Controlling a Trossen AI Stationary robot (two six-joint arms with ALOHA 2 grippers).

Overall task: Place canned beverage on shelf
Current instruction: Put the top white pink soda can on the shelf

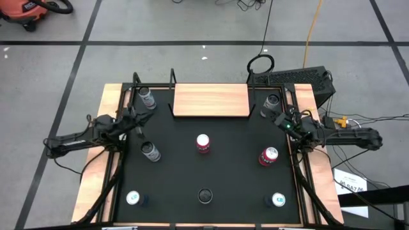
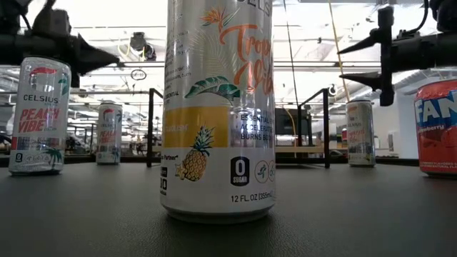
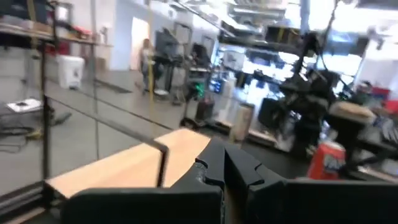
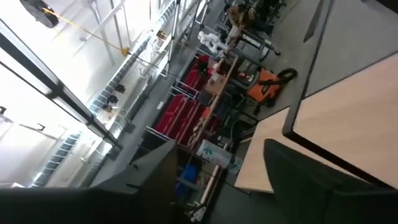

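Hands (image 1: 136,121) beside bare light-wood shelf (image 1: 210,100)

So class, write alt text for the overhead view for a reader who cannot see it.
An empty light-wood shelf stands at the far edge of a black table; eight cans dot the table. The left gripper and right gripper hover at either side.

We find the small light-wood shelf with black uprights (image 1: 211,100) at the table's far middle, a silver can (image 1: 147,98) to its left, another silver can (image 1: 271,102) to its right, and a white-topped red can (image 1: 203,143) standing nearer, before it.
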